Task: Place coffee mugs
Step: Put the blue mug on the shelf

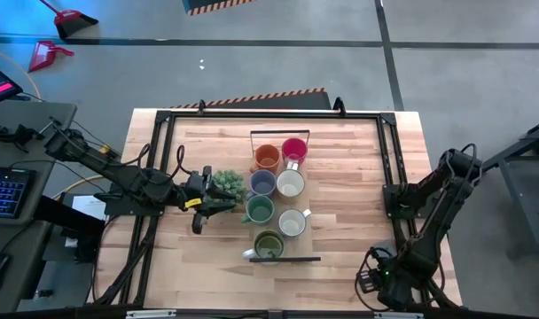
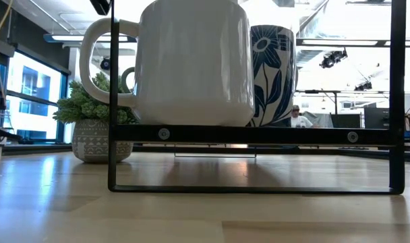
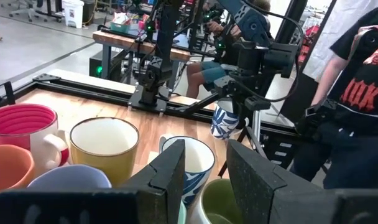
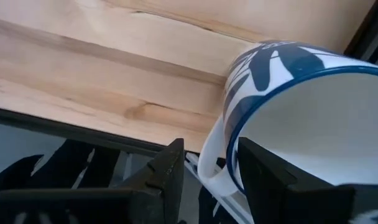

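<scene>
Several coffee mugs stand in two rows inside a black frame rack (image 1: pixel 285 260): orange (image 1: pixel 267 158), pink-red (image 1: pixel 293 149), lavender (image 1: pixel 262 182), teal (image 1: pixel 259 209), olive (image 1: pixel 268 244) and white ones (image 1: pixel 291 183). My right gripper (image 4: pixel 211 149) is part open at a white mug with blue flowers (image 4: pixel 313 106). This mug (image 3: pixel 225 121) stands by the table's right rail. My left gripper (image 3: pixel 206 168) points level over the plant (image 1: pixel 225 184), left of the rack. It is open, with nothing between its fingers. My right gripper is at the flowered mug's rim next to the handle (image 4: pixel 212 163). One finger (image 4: pixel 263 177) stands inside the mouth and the other (image 4: pixel 169 171) outside by the handle. The fingers come from above. The mug stands on the table.
A potted plant (image 2: pixel 94 128) stands on the table left of the rack. Black frame rails (image 1: pixel 389 177) run along the table's edges. People stand and sit beyond the table's right side (image 3: pixel 357 87). Bare wood lies between the rack and the right rail (image 1: pixel 349 204).
</scene>
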You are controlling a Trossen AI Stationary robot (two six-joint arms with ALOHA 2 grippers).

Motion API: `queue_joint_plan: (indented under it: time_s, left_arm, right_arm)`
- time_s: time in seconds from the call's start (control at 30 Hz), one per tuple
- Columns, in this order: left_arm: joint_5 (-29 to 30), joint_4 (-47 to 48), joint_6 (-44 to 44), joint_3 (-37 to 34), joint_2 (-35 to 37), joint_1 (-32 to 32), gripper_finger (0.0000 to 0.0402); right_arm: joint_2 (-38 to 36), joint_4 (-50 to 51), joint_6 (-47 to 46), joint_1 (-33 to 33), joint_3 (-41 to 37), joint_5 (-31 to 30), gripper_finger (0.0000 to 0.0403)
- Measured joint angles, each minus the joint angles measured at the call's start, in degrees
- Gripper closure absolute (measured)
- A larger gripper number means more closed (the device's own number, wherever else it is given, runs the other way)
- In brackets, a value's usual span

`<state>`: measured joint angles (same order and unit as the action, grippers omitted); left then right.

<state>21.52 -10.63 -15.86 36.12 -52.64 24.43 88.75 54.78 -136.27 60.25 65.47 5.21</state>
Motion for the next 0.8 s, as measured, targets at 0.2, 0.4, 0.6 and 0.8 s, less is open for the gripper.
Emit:
queue_joint_plan:
  time_s: [0.2,0.4,0.6,0.8]
  left_arm:
    - [-0.3,0.0,0.0,0.0,0.0,0.0,0.0296]
    - [-0.8,0.0,0.0,0.0,0.0,0.0,0.0296]
    - [-0.9,0.0,1.1,0.0,0.0,0.0,0.0296]
    - [-2.9,0.0,1.0,0.0,0.0,0.0,0.0296]
  right_arm:
    - [1.2,0.0,-1.3,0.0,0.0,-0.1,0.0275]
    - [1.3,0.2,-0.3,-0.8,0.0,-0.2,0.0275]
    - [1.3,3.2,-0.3,-1.9,0.0,-0.2,0.0275]
    - [1.3,4.8,-0.2,-2.1,-0.1,1.9,0.0275]
